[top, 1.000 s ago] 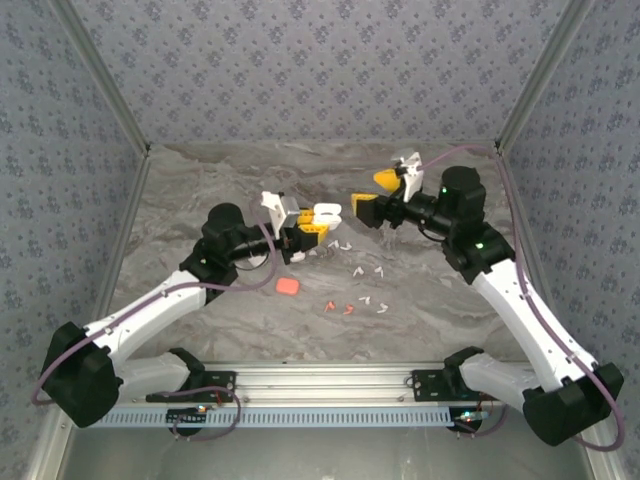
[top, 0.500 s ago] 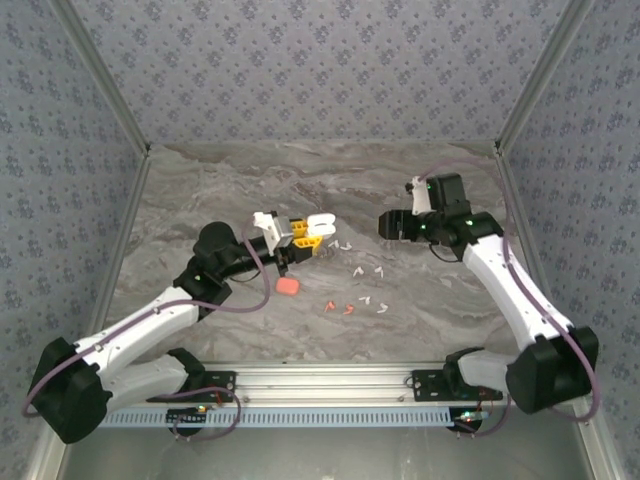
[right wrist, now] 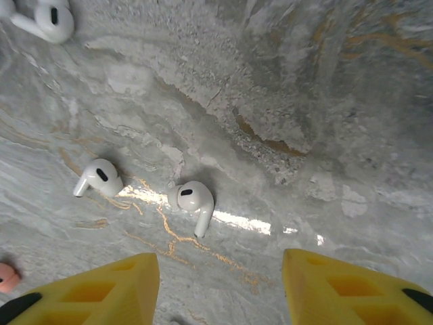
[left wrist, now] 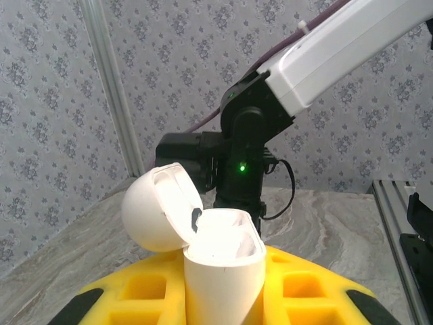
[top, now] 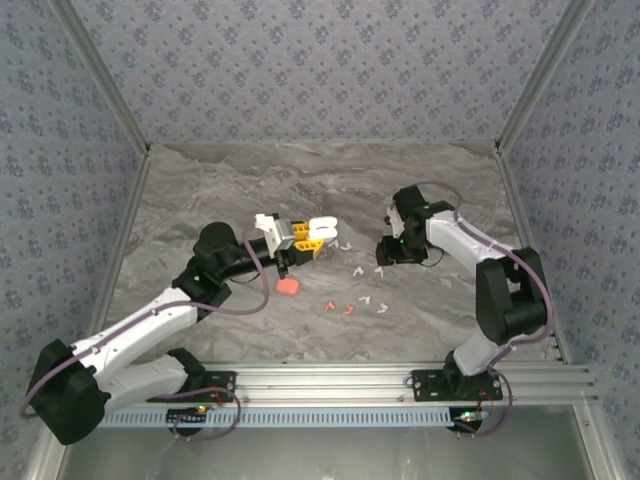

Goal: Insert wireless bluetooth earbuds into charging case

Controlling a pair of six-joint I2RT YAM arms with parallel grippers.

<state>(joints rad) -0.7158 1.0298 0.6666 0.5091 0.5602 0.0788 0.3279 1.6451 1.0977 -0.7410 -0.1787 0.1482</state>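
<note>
Open charging case (left wrist: 223, 274) gripped upright

The left gripper (left wrist: 223, 294) clamps the white case between its yellow fingers (left wrist: 135, 294), with the domed lid (left wrist: 159, 213) swung back to the left. Behind, the other arm (left wrist: 325, 61), with a green light (left wrist: 241, 166) glowing on its black joint, reaches down toward the marbled tabletop (left wrist: 325, 227).

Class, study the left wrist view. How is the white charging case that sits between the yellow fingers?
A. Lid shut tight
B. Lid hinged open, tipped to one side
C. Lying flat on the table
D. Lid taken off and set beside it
B: the white charging case stands upright in the left gripper, and its rounded lid is swung open to the side, still joined at the hinge.
</note>
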